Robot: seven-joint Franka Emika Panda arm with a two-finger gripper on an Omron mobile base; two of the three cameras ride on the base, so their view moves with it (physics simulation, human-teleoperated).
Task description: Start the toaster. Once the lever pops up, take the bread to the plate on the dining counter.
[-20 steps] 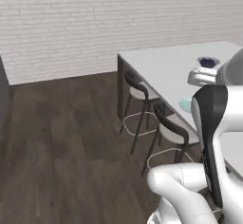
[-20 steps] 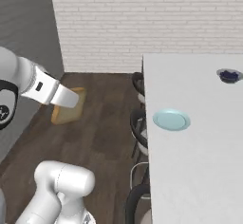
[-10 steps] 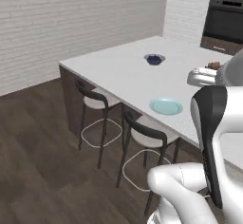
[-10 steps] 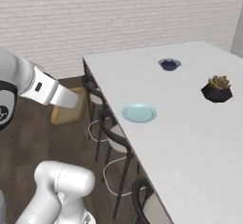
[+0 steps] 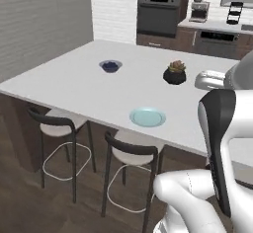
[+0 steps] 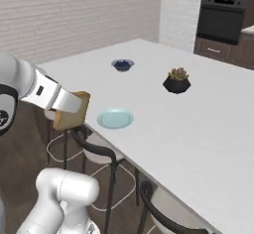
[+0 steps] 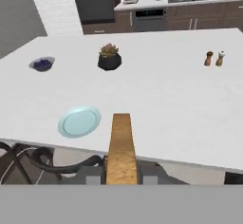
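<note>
I have the bread point(image 6: 73, 111) pinched edge-on in my gripper point(image 6: 67, 110), the slice standing upright between the jaws and reaching forward from the gripper in the hand view. Over the last second my base has swung round: a moment ago the dining counter point(image 6: 198, 129) lay off to one side with brick wall and floor ahead, and now its long white top stretches across in front of me, so the whole scene has shifted with the cameras, not the things on it. The grip itself has not changed.

The plate point(image 7: 79, 121) now sits ahead of the gripper and a little to its left, near the counter's close edge, above the two stools point(image 5: 129, 153). Farther beyond it are the small bowl of berries point(image 7: 42, 64) and the potted plant point(image 7: 109, 57), with salt and pepper shakers point(image 7: 214, 58) well off to the right.

So the carry looks nearly done: I judge the next need is to reach over the counter edge, bring the slice above the plate, lay it flatter and let go.
</note>
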